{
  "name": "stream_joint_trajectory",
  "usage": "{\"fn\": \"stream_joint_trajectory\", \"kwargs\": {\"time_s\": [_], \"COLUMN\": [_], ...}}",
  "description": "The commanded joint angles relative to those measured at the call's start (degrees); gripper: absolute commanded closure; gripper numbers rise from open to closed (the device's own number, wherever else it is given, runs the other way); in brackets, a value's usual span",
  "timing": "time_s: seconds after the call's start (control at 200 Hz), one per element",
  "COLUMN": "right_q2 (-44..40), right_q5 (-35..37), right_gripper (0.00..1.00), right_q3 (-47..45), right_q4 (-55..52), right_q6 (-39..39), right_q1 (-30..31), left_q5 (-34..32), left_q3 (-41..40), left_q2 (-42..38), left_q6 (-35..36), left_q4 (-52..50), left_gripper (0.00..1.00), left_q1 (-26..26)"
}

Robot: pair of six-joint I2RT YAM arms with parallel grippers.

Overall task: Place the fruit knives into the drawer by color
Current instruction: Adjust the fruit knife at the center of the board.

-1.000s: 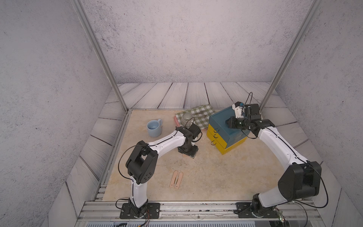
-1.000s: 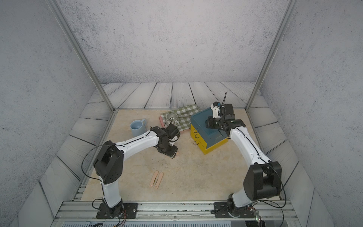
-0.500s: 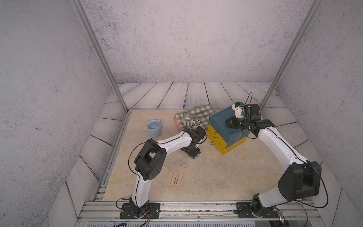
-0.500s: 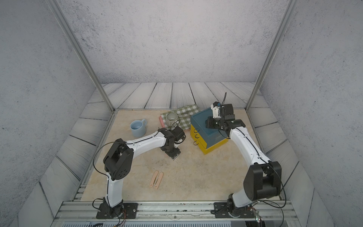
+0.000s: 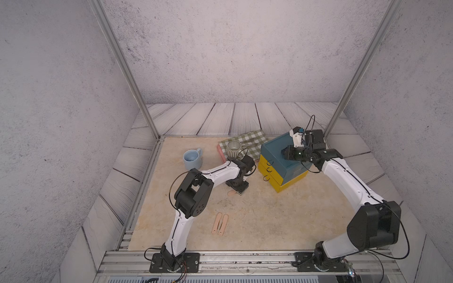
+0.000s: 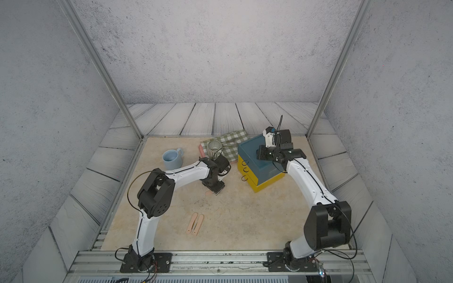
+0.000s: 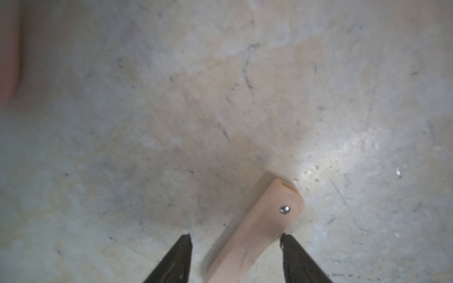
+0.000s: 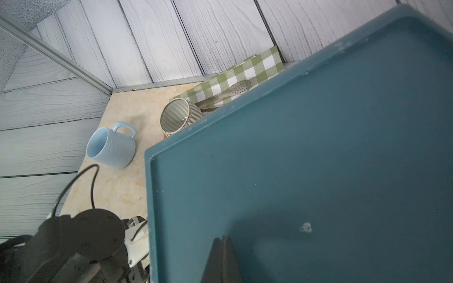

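The left gripper hangs released, low over the middle of the desk. Its jaws straddle a peach-pink knife that lies flat and slanted between them. One fingertip seems to touch the knife's edge; the other is apart from it. The right gripper is clenched on nothing, tips down on the teal top of the drawer chest at the back right corner. It is probably pressing there, though contact is hard to judge. Two more knives of the same colour lie side by side near the front edge.

Because the knife sits askew, closing could catch only a corner and spin it out of the grip. All three drawers look shut, so a lifted knife has nowhere to go until one is pulled open. No brand, label or writing is legible.
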Motion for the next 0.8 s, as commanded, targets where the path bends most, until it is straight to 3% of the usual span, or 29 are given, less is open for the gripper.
{"fn": "stream_joint_trajectory", "kwargs": {"time_s": [0.0, 0.225, 0.38, 0.796], "right_q2": [8.65, 8.78, 8.54, 8.19], "right_q5": [5.27, 5.39, 5.34, 5.19], "right_gripper": [0.98, 0.98, 0.98, 0.97], "right_q3": [-7.46, -6.82, -6.82, -5.94], "right_q4": [-25.18, -25.46, -25.39, -25.90], "right_q6": [-0.41, -0.41, -0.32, -0.37], "right_q1": [0.41, 0.44, 0.40, 0.37], "left_q5": [1.55, 3.06, 2.29, 2.94], "left_q3": [0.29, -4.22, -9.24, -23.57], "left_q2": [1.53, -0.17, -3.01, -10.09], "left_q6": [-0.35, -2.71, -5.19, -16.44], "left_q4": [-1.27, -0.68, -0.39, 2.42], "left_gripper": [0.46, 0.64, 0.68, 0.68], "left_q1": [1.24, 3.15, 5.33, 11.19]}}
